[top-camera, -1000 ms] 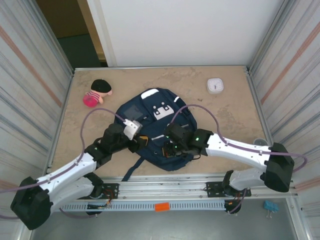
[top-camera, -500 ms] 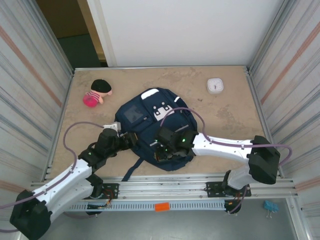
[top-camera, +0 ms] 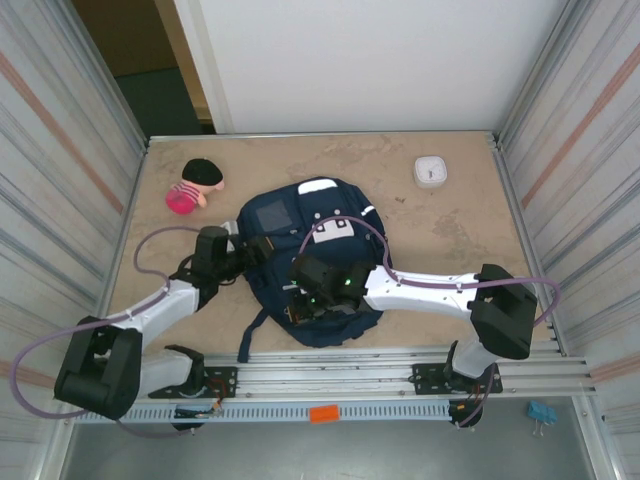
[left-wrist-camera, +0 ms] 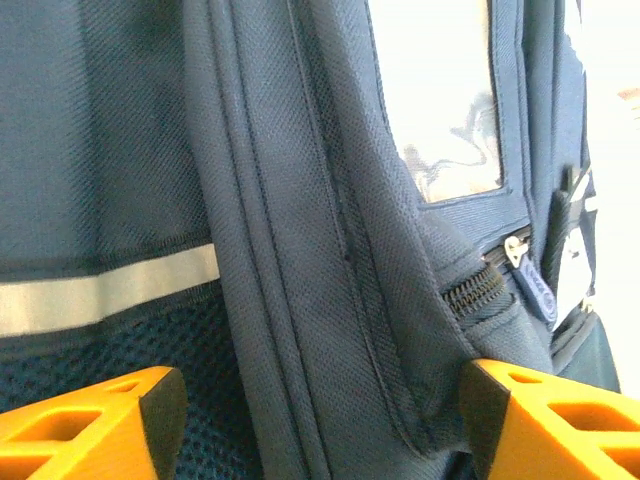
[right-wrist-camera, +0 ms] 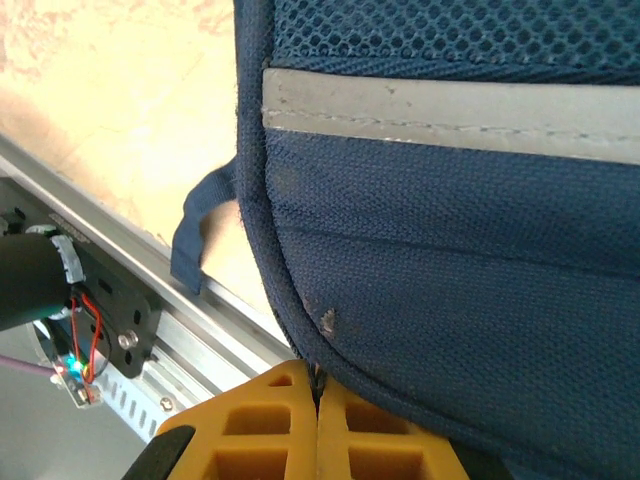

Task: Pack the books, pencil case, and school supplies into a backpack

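The navy backpack (top-camera: 335,225) lies flat in the middle of the table, its white-patched pocket facing up. At its left side my left gripper (top-camera: 247,256) stands open. In the left wrist view its orange fingertips (left-wrist-camera: 95,425) sit wide apart on either side of a fold of the backpack (left-wrist-camera: 320,250), below a clear window pocket (left-wrist-camera: 440,100). My right gripper (top-camera: 300,303) is at the bag's near left edge. There its orange fingers (right-wrist-camera: 270,420) are shut on the seam of the backpack (right-wrist-camera: 450,280). The books, pencil case and school supplies are out of view.
A pink plush toy with a black cap (top-camera: 196,185) lies at the far left. A white square device (top-camera: 431,170) sits at the far right. A metal rail (top-camera: 330,372) runs along the near edge, and corrugated walls close both sides. A loose strap (right-wrist-camera: 195,235) hangs toward the rail.
The right gripper has slid left along the bag's near edge, still shut, and the bag has turned slightly. The left arm swung out to the bag's left side and its jaws widened.
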Robot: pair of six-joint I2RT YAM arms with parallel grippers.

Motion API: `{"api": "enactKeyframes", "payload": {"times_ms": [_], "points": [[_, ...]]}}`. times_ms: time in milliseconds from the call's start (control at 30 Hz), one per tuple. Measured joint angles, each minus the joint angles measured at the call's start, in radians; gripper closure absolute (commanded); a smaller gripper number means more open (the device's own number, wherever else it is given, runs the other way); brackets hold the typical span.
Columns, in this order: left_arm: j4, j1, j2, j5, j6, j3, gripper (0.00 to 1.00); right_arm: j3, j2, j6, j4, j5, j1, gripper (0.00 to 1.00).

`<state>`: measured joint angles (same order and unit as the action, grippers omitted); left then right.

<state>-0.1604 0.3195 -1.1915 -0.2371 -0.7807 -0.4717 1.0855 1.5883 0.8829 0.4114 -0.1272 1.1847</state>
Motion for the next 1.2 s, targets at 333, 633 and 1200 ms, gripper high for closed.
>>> {"api": "enactKeyframes", "payload": {"times_ms": [333, 633, 1200], "points": [[0.187, -0.006, 0.325, -0.049, -0.155, -0.030, 0.33, 0.001, 0.001, 0.000, -0.017, -0.009, -0.020, 1.00], [0.262, 0.112, 0.438, -0.111, -0.402, 0.098, 0.44, 0.001, 0.001, 0.000, -0.019, -0.008, -0.020, 1.00], [0.076, 0.233, 0.307, -0.122, -0.565, 0.158, 0.65, 0.001, 0.001, 0.000, -0.023, -0.009, -0.020, 1.00]]}}
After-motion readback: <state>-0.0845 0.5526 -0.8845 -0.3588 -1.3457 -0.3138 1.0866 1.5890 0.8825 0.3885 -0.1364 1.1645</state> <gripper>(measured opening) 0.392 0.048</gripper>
